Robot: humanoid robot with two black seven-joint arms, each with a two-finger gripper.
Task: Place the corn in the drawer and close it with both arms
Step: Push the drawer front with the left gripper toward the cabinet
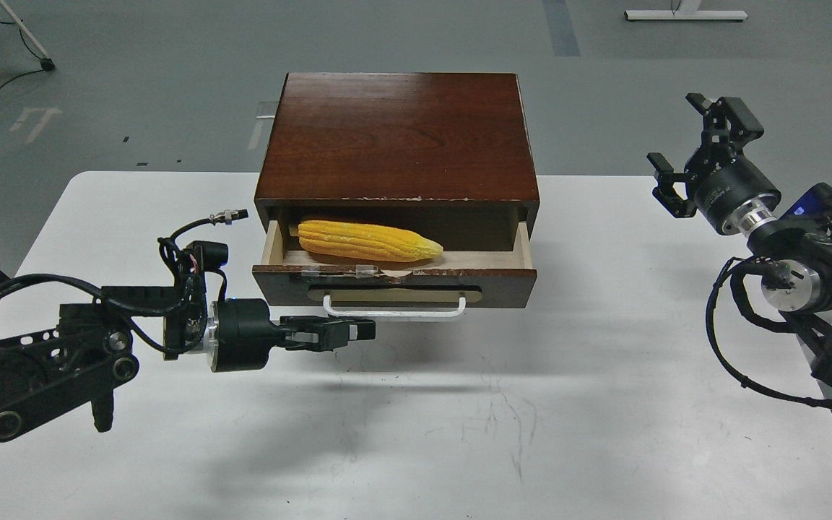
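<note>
The corn point(369, 240) lies on its side in the left half of the drawer point(394, 283), which is partly open with its dark front and white bar handle point(394, 310) facing me. My left gripper point(362, 330) has its fingers together, empty, and sits just under and in front of the handle's left end, against the drawer front. My right gripper point(698, 155) is open and empty, held in the air far to the right of the cabinet.
The dark wooden cabinet point(398, 133) stands at the back middle of the white table point(459, 433). The table's right edge lies under my right arm. Grey floor with a cable and stand legs lies beyond.
</note>
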